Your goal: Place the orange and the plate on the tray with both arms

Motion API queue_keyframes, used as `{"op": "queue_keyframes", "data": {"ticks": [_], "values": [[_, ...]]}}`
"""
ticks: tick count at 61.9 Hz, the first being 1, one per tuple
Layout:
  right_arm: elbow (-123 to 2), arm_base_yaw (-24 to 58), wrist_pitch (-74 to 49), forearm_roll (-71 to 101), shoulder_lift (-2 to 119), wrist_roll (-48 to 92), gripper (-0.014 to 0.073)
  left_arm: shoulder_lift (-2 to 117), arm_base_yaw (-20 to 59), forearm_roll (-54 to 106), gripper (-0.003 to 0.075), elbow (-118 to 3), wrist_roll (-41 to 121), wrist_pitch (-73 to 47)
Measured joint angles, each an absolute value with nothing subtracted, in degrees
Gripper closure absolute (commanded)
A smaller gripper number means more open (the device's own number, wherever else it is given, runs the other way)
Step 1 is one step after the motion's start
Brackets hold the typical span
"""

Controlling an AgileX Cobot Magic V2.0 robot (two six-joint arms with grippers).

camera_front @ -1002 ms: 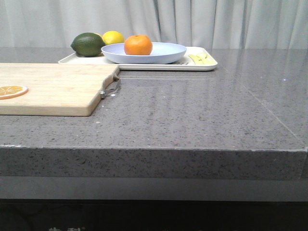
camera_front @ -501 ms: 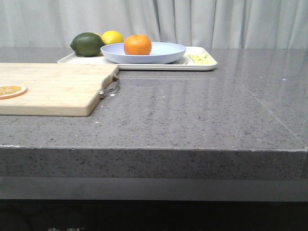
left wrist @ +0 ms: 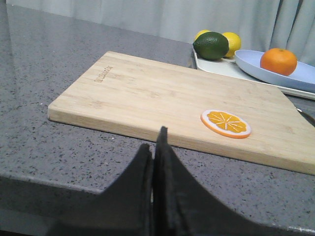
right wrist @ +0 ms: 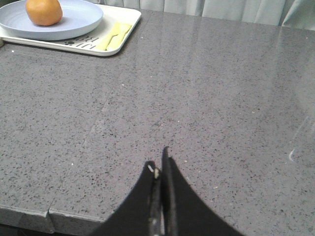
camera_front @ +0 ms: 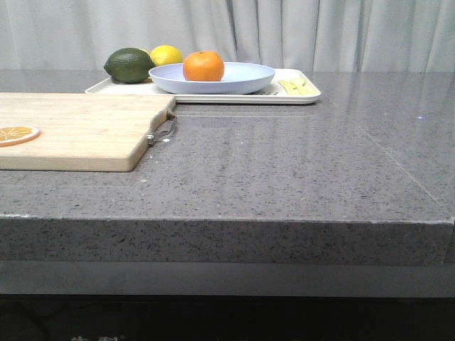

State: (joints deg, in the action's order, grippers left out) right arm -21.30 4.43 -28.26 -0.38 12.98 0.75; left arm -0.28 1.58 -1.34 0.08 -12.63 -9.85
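Observation:
The orange [camera_front: 203,66] sits in the lavender-blue plate [camera_front: 242,79], and the plate rests on the cream-white tray [camera_front: 302,94] at the back of the counter. They also show in the left wrist view, orange [left wrist: 278,61] in plate [left wrist: 300,78], and in the right wrist view, orange [right wrist: 44,11], plate [right wrist: 81,19], tray [right wrist: 125,29]. My left gripper [left wrist: 153,142] is shut and empty over the counter's front edge, before the cutting board. My right gripper [right wrist: 160,164] is shut and empty over the front edge. Neither gripper shows in the front view.
A light wooden cutting board [camera_front: 85,131] with a metal handle [camera_front: 165,131] lies at the left, a flat orange slice [camera_front: 15,133] on it. A dark green fruit [camera_front: 129,65] and a yellow lemon [camera_front: 166,55] sit on the tray's left end, pale yellow cutlery [camera_front: 295,87] on its right.
The view shifts by a pixel or two between the earliest frame and now; nothing on the counter has moved.

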Motion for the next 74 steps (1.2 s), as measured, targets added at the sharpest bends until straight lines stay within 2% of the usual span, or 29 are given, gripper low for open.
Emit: {"op": "queue_keyframes", "data": {"ticks": [25, 41, 49, 57, 74], "values": [[-21.01, 4.43, -27.15, -0.38, 12.98, 0.75, 0.0652, -0.28, 1.58, -1.34, 0.0738, 0.08, -12.63, -9.85], [-10.66, 2.34, -8.51, -0.38, 9.47, 0.75, 0.0652, -0.28, 1.58, -1.34, 0.0738, 0.08, -12.63, -9.85], [-3.73, -0.47, -3.83, -0.38, 4.83, 0.75, 0.0652, -0.28, 1.58, -1.34, 0.0738, 0.08, -12.63, -9.85], [1.09, -2.17, -3.70, 0.00, 0.75, 0.75, 0.0652, -0.28, 1.58, -1.34, 0.0738, 0.08, -12.63, -9.85], [1.55, -2.27, -9.29, 0.00, -0.46, 0.75, 0.0652, -0.28, 1.58, -1.34, 0.0738, 0.08, -12.63, -9.85]]}}
